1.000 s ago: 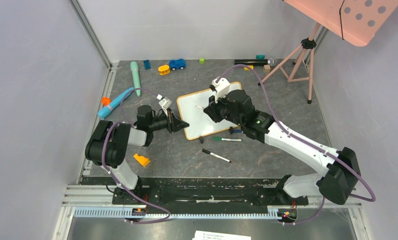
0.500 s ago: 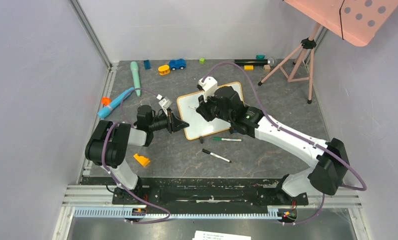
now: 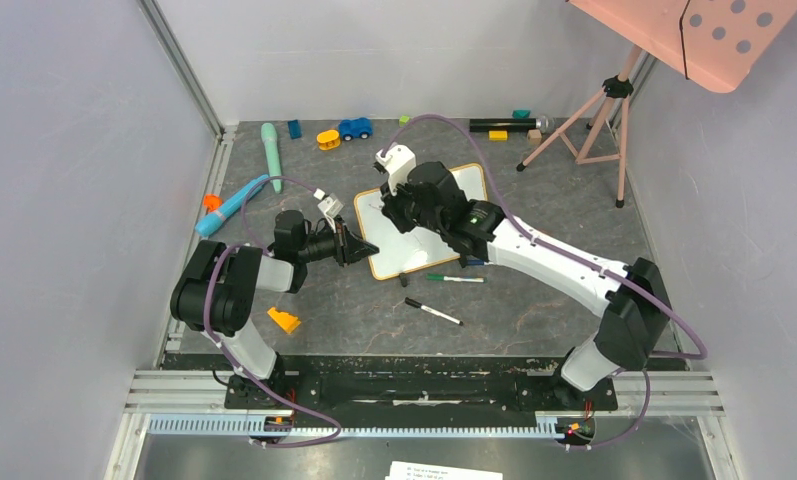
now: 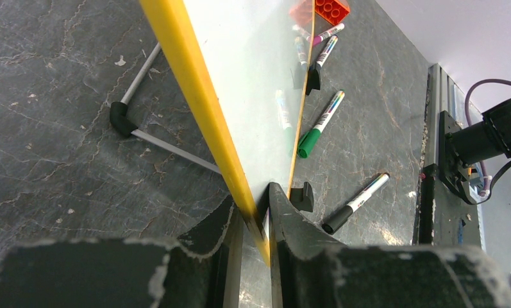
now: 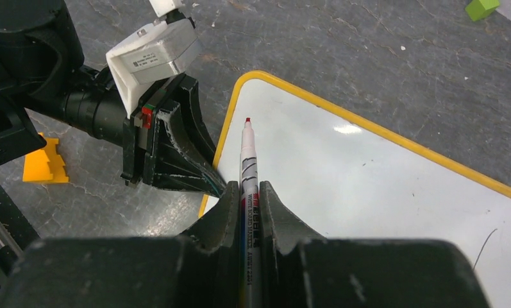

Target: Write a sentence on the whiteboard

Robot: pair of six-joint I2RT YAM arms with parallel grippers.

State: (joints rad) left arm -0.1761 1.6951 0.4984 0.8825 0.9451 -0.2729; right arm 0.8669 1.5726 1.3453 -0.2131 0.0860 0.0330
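Pinching a red-tipped marker (image 5: 247,160), right jaws reach over the whiteboard (image 5: 368,179).

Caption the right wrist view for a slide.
Right gripper holds a red-tipped marker over the whiteboard while left gripper clamps its edge.

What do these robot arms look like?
The left arm and right arm mix white links with black joints; a purple cable trails along each. Each wrist carries a white camera box. The left gripper and right gripper are black, edges scuffed.

Left end effector (image 4: 258,206) reaches rightward, pinched tight; right end effector (image 5: 247,192) stretches forward-left, likewise clamped.
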